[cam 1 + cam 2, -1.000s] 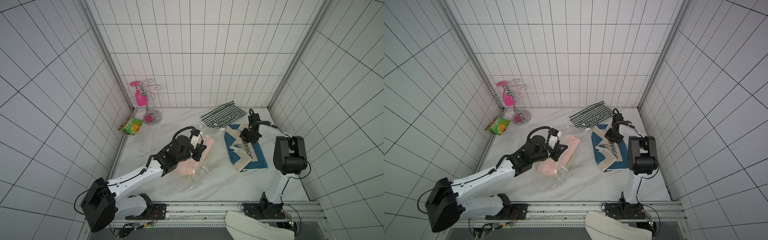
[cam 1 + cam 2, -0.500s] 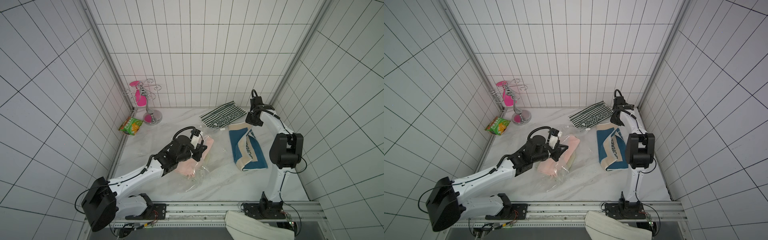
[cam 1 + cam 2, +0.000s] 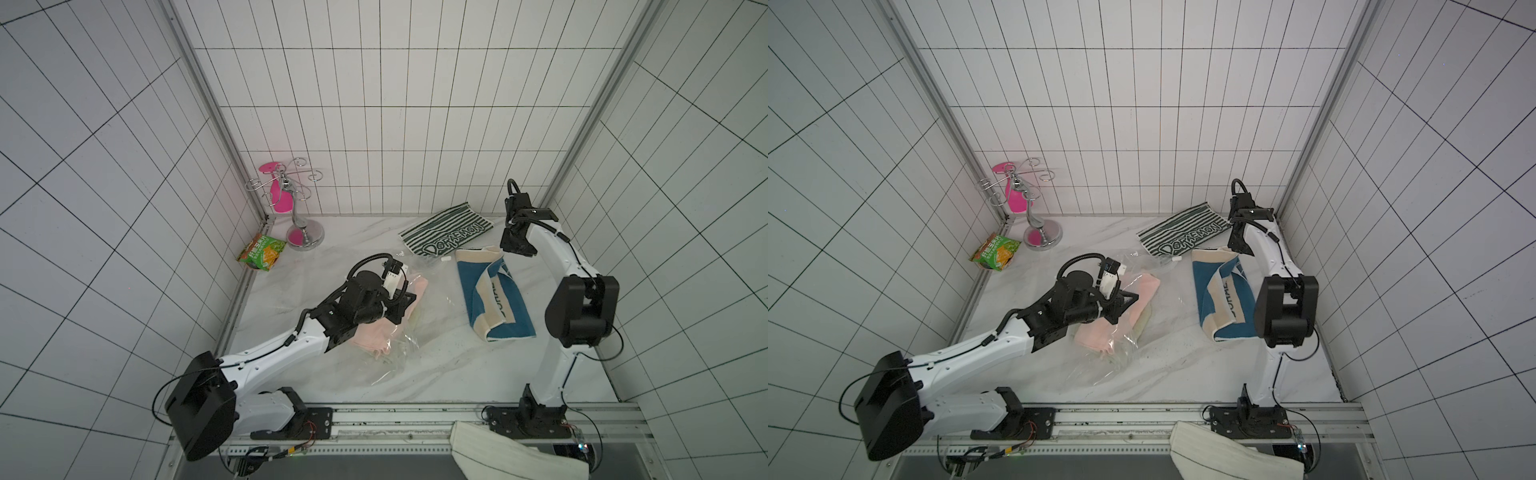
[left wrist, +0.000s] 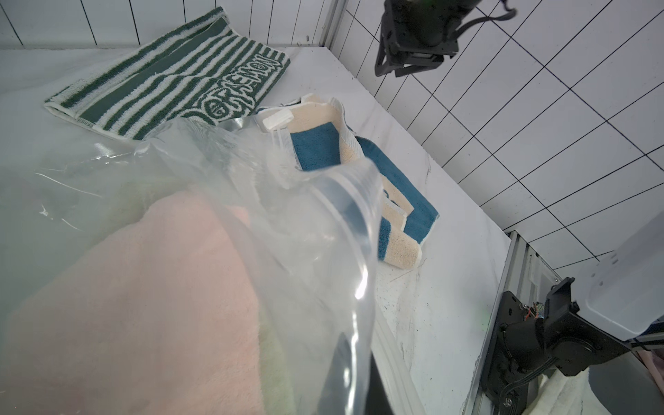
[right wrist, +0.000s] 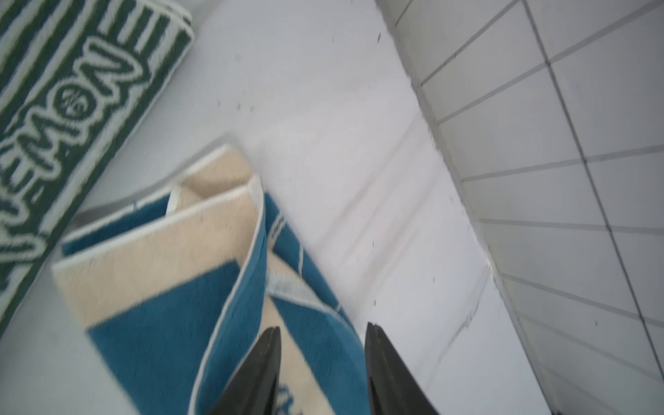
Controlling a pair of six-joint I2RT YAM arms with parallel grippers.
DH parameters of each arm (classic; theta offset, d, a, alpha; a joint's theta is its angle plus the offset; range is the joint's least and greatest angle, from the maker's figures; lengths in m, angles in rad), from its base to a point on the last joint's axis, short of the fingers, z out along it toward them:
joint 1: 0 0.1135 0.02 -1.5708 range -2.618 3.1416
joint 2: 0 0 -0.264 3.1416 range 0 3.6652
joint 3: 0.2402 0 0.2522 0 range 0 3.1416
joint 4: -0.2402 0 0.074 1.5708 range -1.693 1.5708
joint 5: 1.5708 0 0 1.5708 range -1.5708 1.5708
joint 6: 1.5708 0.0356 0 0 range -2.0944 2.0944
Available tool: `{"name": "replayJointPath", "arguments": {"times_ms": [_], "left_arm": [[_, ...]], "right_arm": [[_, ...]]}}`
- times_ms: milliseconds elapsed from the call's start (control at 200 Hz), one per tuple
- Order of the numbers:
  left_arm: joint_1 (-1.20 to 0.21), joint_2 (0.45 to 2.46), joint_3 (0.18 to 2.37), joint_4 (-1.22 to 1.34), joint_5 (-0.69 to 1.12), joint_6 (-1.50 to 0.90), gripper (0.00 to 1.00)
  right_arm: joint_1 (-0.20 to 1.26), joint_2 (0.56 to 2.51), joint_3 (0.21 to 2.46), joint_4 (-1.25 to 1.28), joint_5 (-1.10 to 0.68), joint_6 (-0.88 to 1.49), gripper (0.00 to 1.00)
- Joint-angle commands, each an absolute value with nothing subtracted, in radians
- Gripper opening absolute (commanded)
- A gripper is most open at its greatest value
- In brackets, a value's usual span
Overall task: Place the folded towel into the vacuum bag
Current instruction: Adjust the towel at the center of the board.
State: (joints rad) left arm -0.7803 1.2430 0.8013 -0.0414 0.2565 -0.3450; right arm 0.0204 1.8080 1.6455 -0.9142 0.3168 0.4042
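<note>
Pinching the mouth of the crinkly clear vacuum bag (image 4: pixel 273 215), the left gripper (image 3: pixel 405 307) waits; the right gripper (image 5: pixel 321 328), jaws parted, should grasp the far-right blue-and-cream folded towel (image 3: pixel 494 299).

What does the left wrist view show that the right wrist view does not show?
Only the left wrist view shows the vacuum bag, a pink towel seen through its plastic, and the right gripper from outside. Only the right wrist view shows that gripper's fingertips from close, apart, with nothing between them. Both show the green striped towel, the blue and cream towel and the white table.
</note>
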Motion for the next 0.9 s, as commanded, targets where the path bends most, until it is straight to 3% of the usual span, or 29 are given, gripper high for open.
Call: {"name": "replayJointPath", "arguments": {"times_ms": [0,140,300,605,895], "left_arm": [[-0.776,1.23,0.809,-0.032,0.273,-0.357,0.0],[-0.776,1.229,0.807,-0.02,0.28,-0.365,0.0],[-0.777,1.22,0.804,-0.012,0.298,-0.371,0.0],[-0.778,1.217,0.803,-0.011,0.298,-0.367,0.0],[-0.778,1.219,0.802,-0.01,0.293,-0.365,0.0]], "right_arm": [[0.02,1.649,1.396,-0.967,0.126,0.551,0.4],[0.019,1.512,1.193,-0.943,0.002,0.618,0.39],[0.014,1.525,1.044,-0.834,-0.071,0.614,0.4],[-0.016,1.657,1.033,-0.745,-0.06,0.581,0.42],[-0.034,1.645,0.966,-0.737,-0.047,0.588,0.4]]}}
